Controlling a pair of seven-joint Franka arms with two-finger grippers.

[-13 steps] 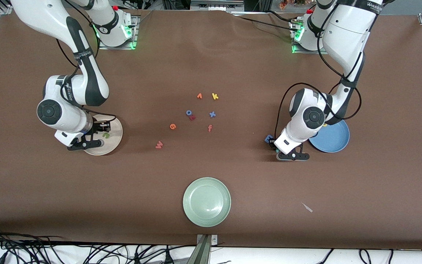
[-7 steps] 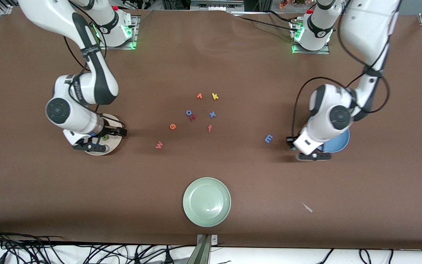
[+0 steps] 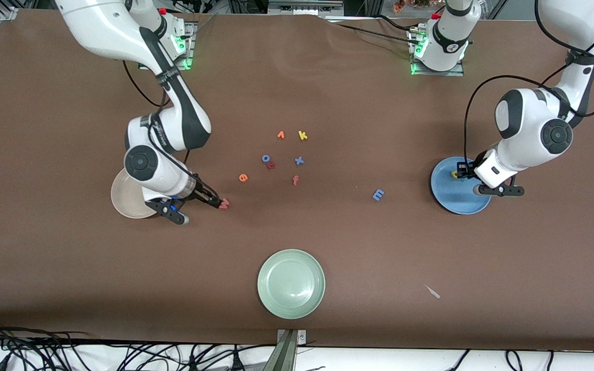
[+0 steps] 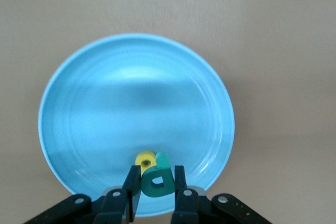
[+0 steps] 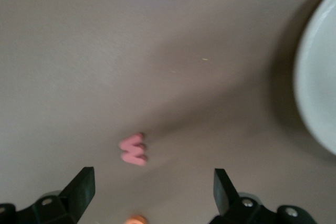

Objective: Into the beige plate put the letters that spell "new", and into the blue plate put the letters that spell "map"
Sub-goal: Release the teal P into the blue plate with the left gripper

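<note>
Foam letters, light and soft: the left claw (image 4: 156,188) pinches the teal p (image 4: 157,180) by its side edges over the blue plate (image 4: 94,103), beside the yellow a (image 4: 145,159); the right claw (image 5: 152,195), spread wide, hovers just short of the red-pink w (image 5: 133,150) on the counter (image 3: 379,257).

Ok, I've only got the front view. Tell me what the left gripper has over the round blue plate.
Observer: The left gripper is shut on the small teal foam letter p, above the blue plate near its rim.
Operator: Report what's already in that plate.
Observer: One small yellow foam letter a lies in it, right beside the held p.
Operator: Now check the right gripper at the red-pink foam w.
Observer: The right gripper has its jaws wide open. The red-pink foam w lies flat on the brown table, in line with the gap, not gripped.
</note>
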